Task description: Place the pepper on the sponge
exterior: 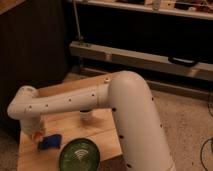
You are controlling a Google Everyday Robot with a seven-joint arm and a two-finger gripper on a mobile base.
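Gripper (36, 133) low at desk's (100, 127) left edge, fingers clamped on pepper (38, 135), just beside sponge (50, 142). We reckon placing stage; nxt: nudge over sponge, let go.

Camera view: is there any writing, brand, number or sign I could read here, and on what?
No readable text anywhere.
On the bowl: pale curved lines inside, a pattern, not letters.
On the robot arm: dark dots only, no label.
On the gripper, at the left end of the table beside the sponge, shut on the pepper: no markings seen.
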